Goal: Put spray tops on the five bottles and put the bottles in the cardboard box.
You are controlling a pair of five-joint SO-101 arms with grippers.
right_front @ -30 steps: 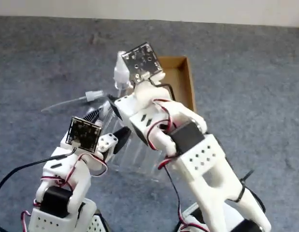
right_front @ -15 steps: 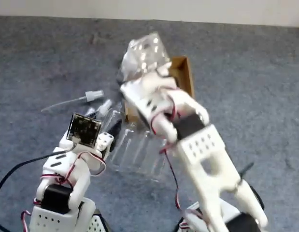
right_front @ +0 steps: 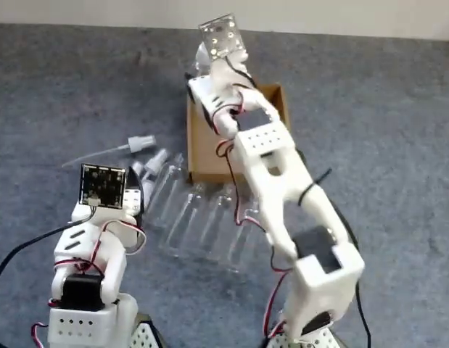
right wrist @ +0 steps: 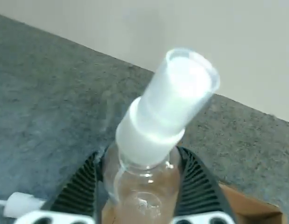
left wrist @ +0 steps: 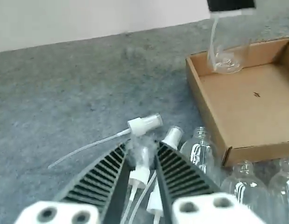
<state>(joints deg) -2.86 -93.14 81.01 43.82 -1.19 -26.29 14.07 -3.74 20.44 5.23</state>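
Tabletop: the grey, carpet-like tabletop [right_front: 64,80] runs under both arms to a pale wall behind.
Progress, done: by my reading one bottle of the five is fitted, the capped bottle [right wrist: 144,191], and it is on its way into the box.
Progress, left: setting that one down, then fitting and boxing the others, so most of the job remains.
Bottle, look: clear plastic with round shoulders, a white spray top [right wrist: 153,130] seated on the neck, and a frosted cap over the nozzle. In the left wrist view a thin dip tube shows inside.
Bottle, place: it hangs upright in the air over the far end of the cardboard box [left wrist: 256,154], its base above the floor and not set down.
Right hand: the right hand [right wrist: 140,179] is clamped on the capped bottle at the shoulders, just under the white collar.
Box: shallow, brown and open-topped, with a small dark mark on its floor. No bottle rests in it yet.
Other bottles: the bare bottles [left wrist: 200,150] lie side by side on the tabletop just beside the box's near wall, necks open. There are four, as far as the clear plastic lets me count.
Tops: the loose spray tops [left wrist: 145,125] are white with long thin tubes and lie close together beside the bare bottles.
Left hand: the left hand [left wrist: 143,147] hangs over those tops with its jaws a little apart. One top shows through the gap, and nothing is gripped.
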